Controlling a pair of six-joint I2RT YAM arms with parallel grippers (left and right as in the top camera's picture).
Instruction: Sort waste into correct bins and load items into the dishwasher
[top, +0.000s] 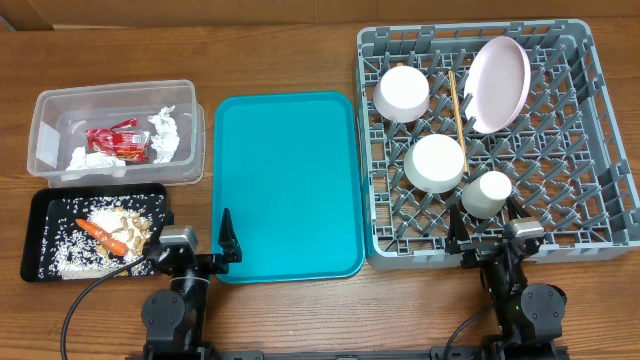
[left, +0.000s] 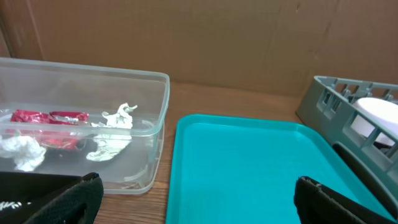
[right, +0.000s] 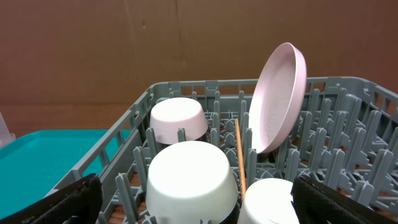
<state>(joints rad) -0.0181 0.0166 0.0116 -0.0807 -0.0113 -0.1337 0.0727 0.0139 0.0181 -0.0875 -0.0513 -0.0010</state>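
The grey dish rack (top: 600, 140) fills the right of the overhead frame, straight above the right tool (top: 490, 238), and holds the plate (top: 500, 85), bowls (top: 434, 163), cup (top: 487, 193) and chopsticks (top: 455, 105). The teal tray (top: 285, 180) at centre is bare. The clear tub (top: 120, 95) and black tray (top: 45, 215) hold the waste, up-left of the left tool (top: 195, 240). Both tools are spread and hold nothing.

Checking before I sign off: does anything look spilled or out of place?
Nothing stands out. Wrapper and tissues lie in the clear tub, food scraps in the black tray, plate leaning in the rack.
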